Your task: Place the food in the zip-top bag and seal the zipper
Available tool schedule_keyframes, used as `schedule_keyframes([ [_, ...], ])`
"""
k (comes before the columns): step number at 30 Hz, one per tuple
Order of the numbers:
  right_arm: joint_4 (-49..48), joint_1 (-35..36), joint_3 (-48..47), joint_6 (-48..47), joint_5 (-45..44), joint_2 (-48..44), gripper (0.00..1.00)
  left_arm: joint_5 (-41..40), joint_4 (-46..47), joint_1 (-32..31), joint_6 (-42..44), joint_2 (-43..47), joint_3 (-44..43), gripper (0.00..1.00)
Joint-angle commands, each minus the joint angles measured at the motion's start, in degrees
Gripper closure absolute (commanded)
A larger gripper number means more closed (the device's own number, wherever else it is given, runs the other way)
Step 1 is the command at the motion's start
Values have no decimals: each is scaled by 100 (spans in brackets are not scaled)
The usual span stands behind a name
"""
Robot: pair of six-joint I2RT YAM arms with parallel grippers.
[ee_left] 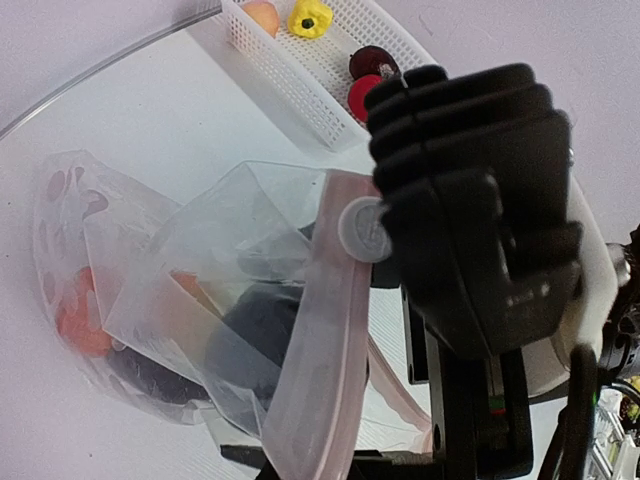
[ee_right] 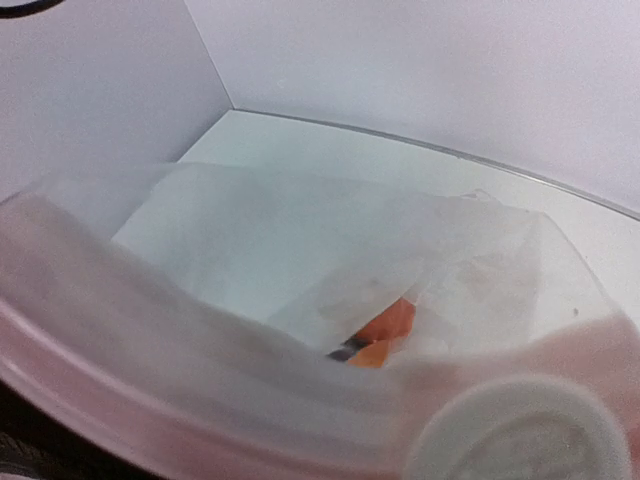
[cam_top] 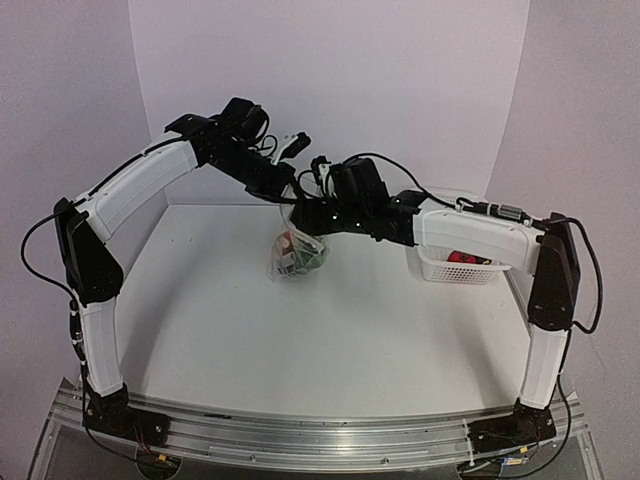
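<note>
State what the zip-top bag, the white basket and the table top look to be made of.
The zip-top bag: thin soft plastic film, clear and glossy; the food shows through and it creases. The basket: rigid white plastic, probably moulded; its walls are a regular grid of holes. The table: smooth matt white sheet, material unclear, perhaps laminate or coated board.

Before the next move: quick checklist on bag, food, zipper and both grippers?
1. All food in bag: not ok. A yellow piece, a red piece and others sit in the basket.
2. Some food bagged: ok. An orange piece is inside.
3. Zipper sealed: not ok. The mouth gapes.
4. Right gripper on zipper: not ok, it is open.
5. Left gripper grip: ok, it appears to pinch the strip.
</note>
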State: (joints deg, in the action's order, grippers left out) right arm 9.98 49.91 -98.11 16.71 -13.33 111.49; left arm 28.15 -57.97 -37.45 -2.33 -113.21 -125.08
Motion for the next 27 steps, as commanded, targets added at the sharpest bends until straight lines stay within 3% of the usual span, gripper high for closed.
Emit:
schedule_keyframes([
  [1,442,36,-840,-374,160,-51,15,616,146,9,-180,294,25,100],
  [8,1073,178,-1279,-886,577,-409,12,819,260,326,-409,270,184,100],
  [20,1407,180,-1571,-994,858,-454,12,1252,356,465,-583,281,667,100],
  [27,1940,156,-1995,-785,174,-567,16,1453,480,741,-823,276,849,100],
])
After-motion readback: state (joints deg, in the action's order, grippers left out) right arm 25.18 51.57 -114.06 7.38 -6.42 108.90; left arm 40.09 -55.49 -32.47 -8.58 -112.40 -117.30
